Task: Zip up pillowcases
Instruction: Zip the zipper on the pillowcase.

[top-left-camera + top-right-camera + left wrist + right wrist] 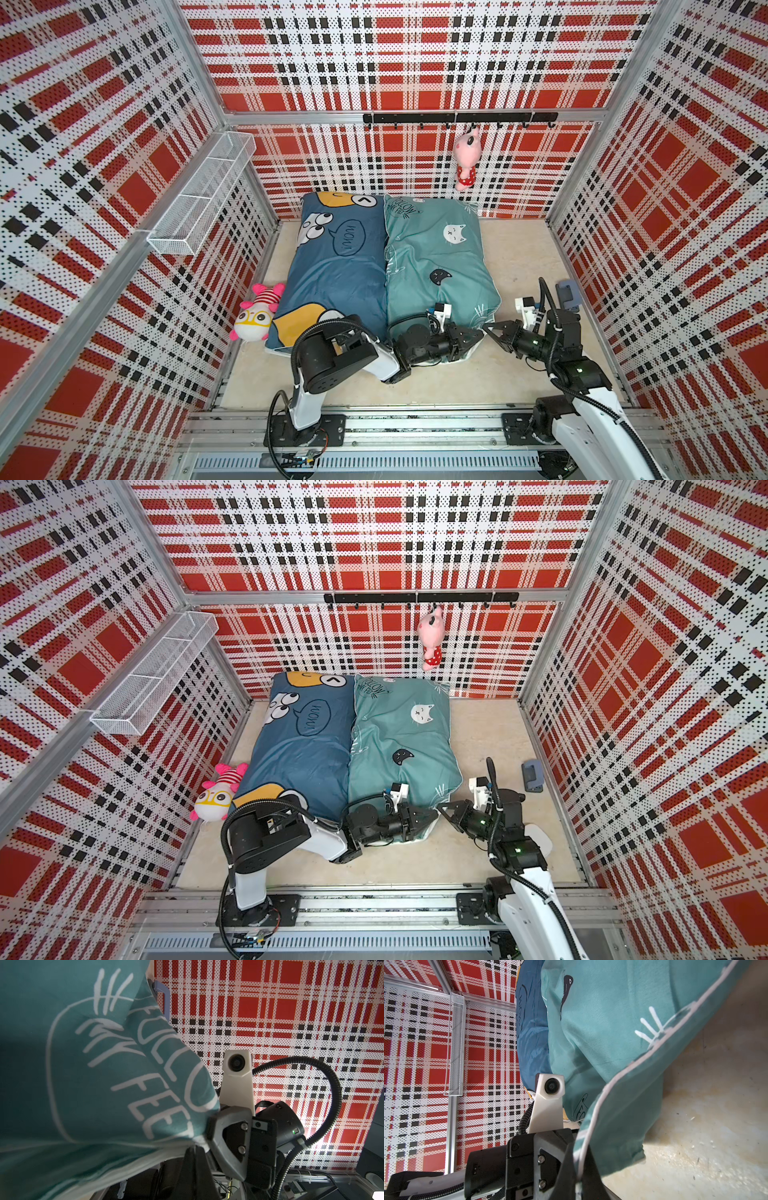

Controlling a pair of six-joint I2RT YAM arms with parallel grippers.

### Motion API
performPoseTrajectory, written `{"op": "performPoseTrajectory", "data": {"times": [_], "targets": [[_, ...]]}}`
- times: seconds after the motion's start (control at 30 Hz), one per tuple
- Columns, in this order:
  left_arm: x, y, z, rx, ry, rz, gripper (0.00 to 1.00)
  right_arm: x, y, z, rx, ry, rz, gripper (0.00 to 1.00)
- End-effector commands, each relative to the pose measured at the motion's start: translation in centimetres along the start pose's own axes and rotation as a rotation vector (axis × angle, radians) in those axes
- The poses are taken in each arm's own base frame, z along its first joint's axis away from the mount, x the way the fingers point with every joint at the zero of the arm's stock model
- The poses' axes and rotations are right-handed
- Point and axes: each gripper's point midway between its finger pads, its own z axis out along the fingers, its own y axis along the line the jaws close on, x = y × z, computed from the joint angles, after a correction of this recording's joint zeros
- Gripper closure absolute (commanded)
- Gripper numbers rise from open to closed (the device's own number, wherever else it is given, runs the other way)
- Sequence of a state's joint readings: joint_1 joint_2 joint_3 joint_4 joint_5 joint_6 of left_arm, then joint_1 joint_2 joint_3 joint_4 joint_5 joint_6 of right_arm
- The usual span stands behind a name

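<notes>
We find the left gripper (478, 333) clamped tight on the near edge of the rectangular teal fabric pillowcase (436, 257), white-piped and printed with cat faces, close to its near right corner. The right gripper (488, 328) meets it almost tip to tip from the other side, likewise pinched closed on that corner. In the right wrist view the white piping (600, 1101) runs down into its jaws. From the left wrist view we read white lettering (145, 1084), "FOLLOW MY FEET", on the cloth bunched beside the grip. The zip itself we cannot make out. The teal fabric pillowcase lies lengthwise on the beige tabletop (457, 382), far end at the back wall. Touching its left long side lies the rectangular dark blue fabric pillowcase (336, 270) with yellow cartoon faces and a "WOW!" bubble; the left arm crosses over its near end. Just beside that one's near left corner a white-and-pink plush toy with yellow glasses (253, 318) lies on the table. Near the right wall sits a small blue-grey object (567, 293), too small to identify. On the back wall a black hook rail (415, 117) carries a hanging pink plush toy (465, 162). A white wire-mesh basket (203, 191) is fixed to the left wall. Red, white and black plaid perforated panels (415, 50) enclose the cell.
</notes>
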State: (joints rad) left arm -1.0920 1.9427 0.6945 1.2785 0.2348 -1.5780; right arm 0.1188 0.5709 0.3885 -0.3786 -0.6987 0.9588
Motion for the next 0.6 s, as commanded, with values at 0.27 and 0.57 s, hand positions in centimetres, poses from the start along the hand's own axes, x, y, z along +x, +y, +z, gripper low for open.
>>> {"op": "performPoseTrajectory", "data": {"times": [0.27, 0.57], "targets": [[0.6, 1.5, 0.0, -0.037, 0.024, 0.064, 1.0, -2.6, 1.8, -2.4, 0.057, -0.123, -0.1, 1.0], [0.3, 2.6, -0.1, -0.101, 0.017, 0.107, 1.0, -4.5, 1.6, -3.7, 0.105, -0.193, -0.104, 1.0]]}}
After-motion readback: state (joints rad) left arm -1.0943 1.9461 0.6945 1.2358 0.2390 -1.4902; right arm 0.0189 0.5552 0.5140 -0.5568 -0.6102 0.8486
